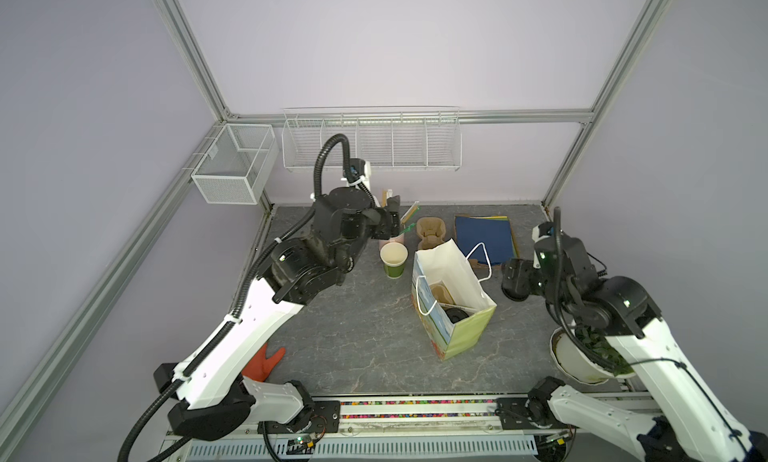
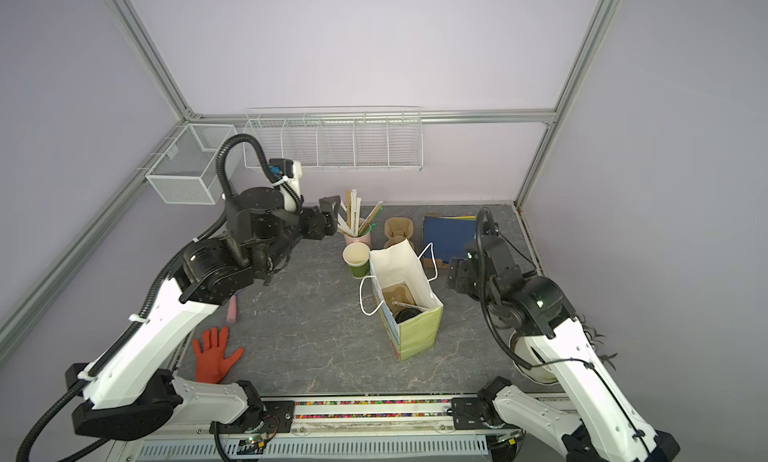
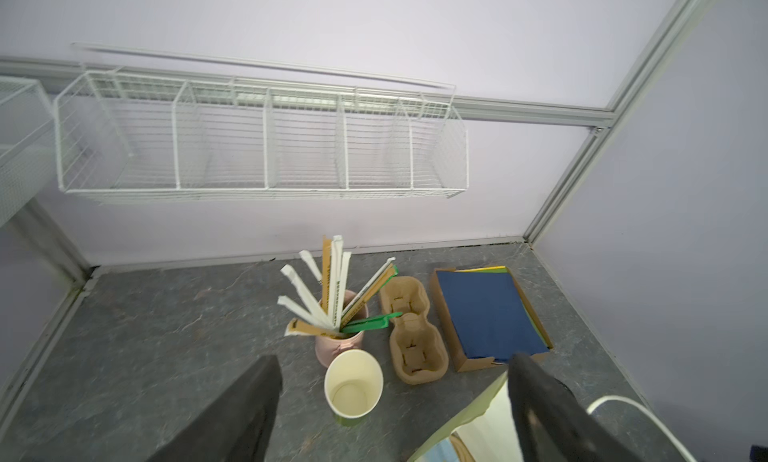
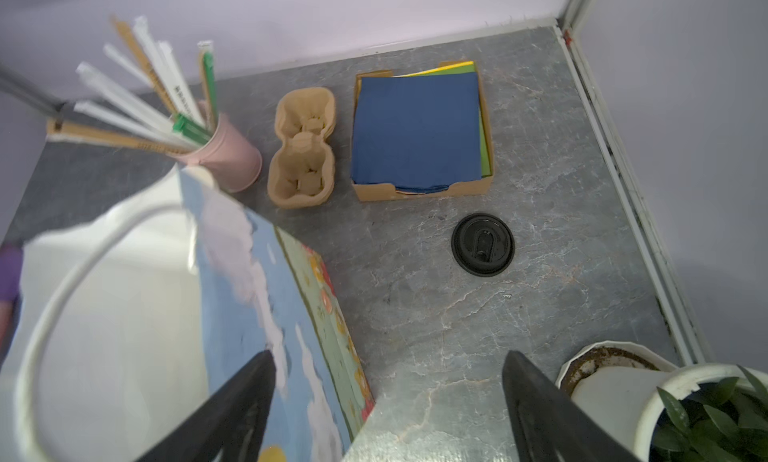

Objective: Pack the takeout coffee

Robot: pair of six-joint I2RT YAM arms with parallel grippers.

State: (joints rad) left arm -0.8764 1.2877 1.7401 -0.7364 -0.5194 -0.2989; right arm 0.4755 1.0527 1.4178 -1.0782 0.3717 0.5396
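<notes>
Left gripper and right gripper spread, empty.
Bag just beside: a catching finger could tip it.

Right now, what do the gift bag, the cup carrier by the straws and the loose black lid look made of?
Gift bag: paper, colour-printed outside, plain white inside, with creased walls.
Cup carrier: moulded pulp, going by the matte tan surface and soft-edged wells.
Black lid: probably thin plastic; it has crisp moulded ridges and a slight sheen.

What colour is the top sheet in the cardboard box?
The top sheet is dark blue, clearest in the right wrist view.
</notes>
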